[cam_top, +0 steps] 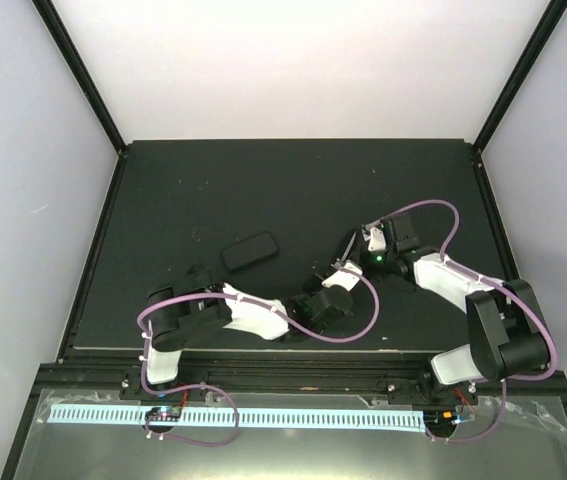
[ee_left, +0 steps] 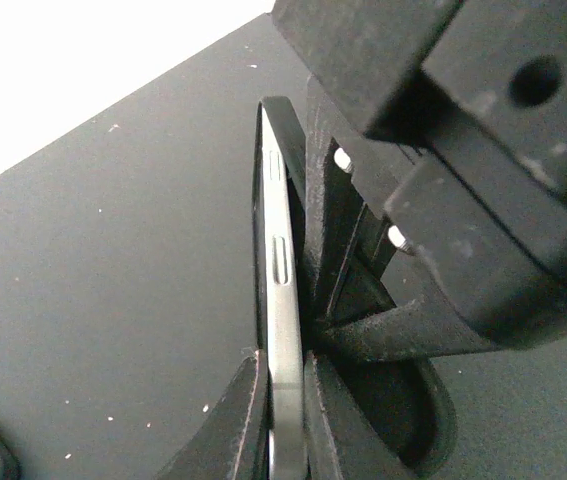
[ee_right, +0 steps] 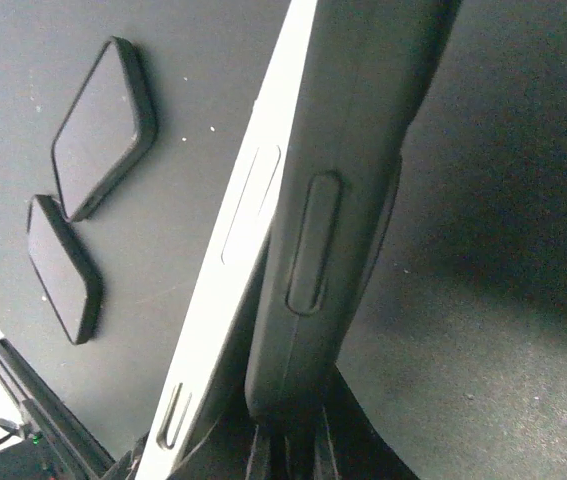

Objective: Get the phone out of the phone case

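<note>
The silver-edged phone [ee_left: 281,300] stands on edge above the table between both grippers. My left gripper [ee_left: 283,395] is shut on the phone's lower edge, one finger on each face. The dark phone case [ee_right: 348,190] is held at its bottom end by my right gripper [ee_right: 298,445], which is shut on it. In the right wrist view the phone [ee_right: 238,260] has tilted away from the case, with a wedge-shaped gap between them at the near end. In the top view the left gripper [cam_top: 325,297] and right gripper [cam_top: 355,250] meet at mid-table.
A dark flat rectangular object [cam_top: 249,250] lies on the black mat, left of the grippers. The right wrist view shows two such dark slabs [ee_right: 103,130] [ee_right: 63,270] side by side. Purple cables loop around both arms. The table's rail runs along the near edge.
</note>
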